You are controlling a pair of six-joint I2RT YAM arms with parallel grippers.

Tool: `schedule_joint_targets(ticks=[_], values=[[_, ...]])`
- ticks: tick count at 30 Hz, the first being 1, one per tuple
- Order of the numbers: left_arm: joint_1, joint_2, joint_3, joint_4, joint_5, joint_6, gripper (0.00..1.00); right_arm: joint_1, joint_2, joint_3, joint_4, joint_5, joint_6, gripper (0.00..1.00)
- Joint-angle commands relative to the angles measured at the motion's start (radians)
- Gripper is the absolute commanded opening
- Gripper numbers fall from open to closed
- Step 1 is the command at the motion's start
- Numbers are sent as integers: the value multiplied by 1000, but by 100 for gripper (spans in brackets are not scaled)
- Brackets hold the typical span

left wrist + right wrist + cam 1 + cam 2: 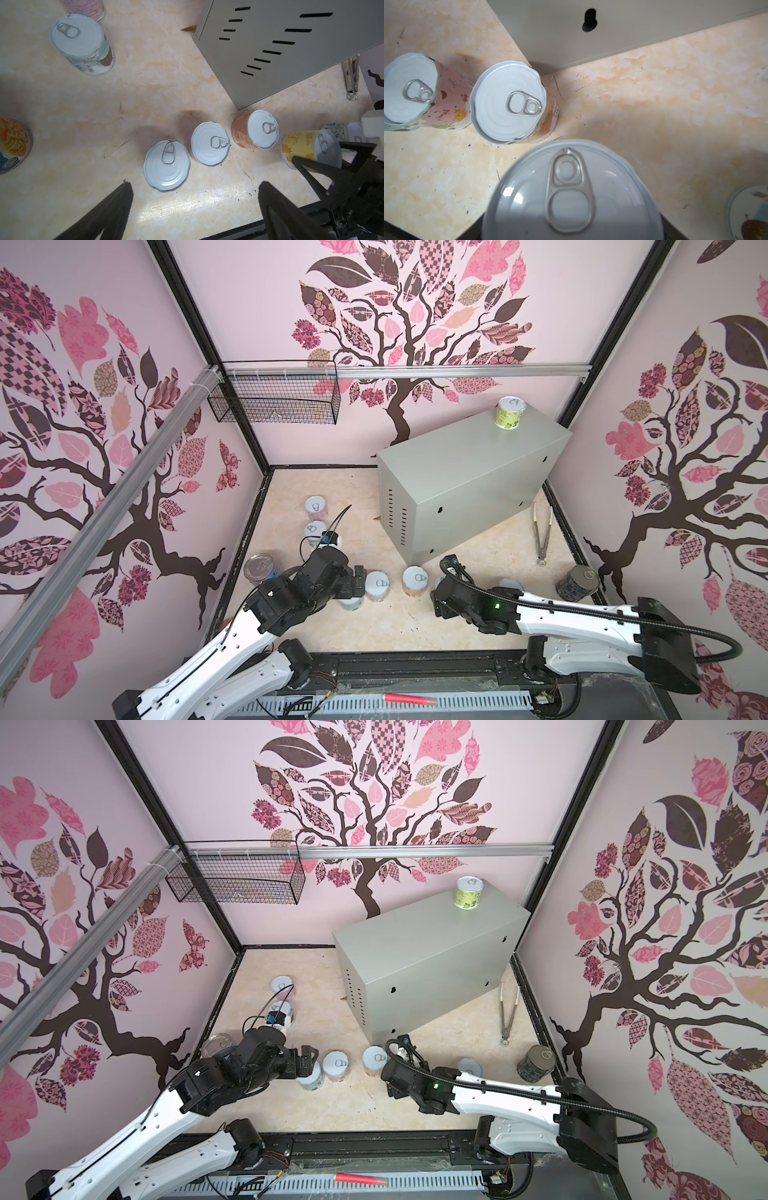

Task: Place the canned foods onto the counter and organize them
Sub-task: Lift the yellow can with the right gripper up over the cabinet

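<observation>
Right gripper (316,151) is closed around the yellow can (301,143), with 1 finger across its lower wall and the other behind its lid in the left wrist view. Whether the can is off the marble floor (365,630) I cannot tell. Left gripper (195,184) hangs wide open and empty over the nearest pale-lidded can (167,166). Only 1, the green can (510,412), stands on the counter (469,464), at its far end; the other cans in view are down on the floor.

Likely trouble: the yellow can sits just beside the orange can (241,133), which is itself nearly against the counter's near corner. A sideways swing on the way up could topple that neighbour or knock the held can on the sheet-metal edge. Its smooth walls could let it slip or tilt during the climb if the squeeze is light. Both arms work the same row, so their wrists could clash if the left one reaches right
</observation>
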Motion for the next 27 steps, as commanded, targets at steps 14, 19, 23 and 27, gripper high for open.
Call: schedule_joint_targets(ticks=[14, 19, 23, 27], values=[[1, -7, 149, -129, -6, 35, 98, 6, -240, 232, -360, 80, 21, 63], [1, 0, 211, -172, -14, 53, 98, 5, -302, 288, -433, 130, 23, 60], [0, -19, 253, -171, -11, 70, 98, 5, -339, 335, -456, 176, 4, 60], [1, -5, 315, -199, -27, 96, 98, 5, -341, 402, -475, 237, -38, 60]])
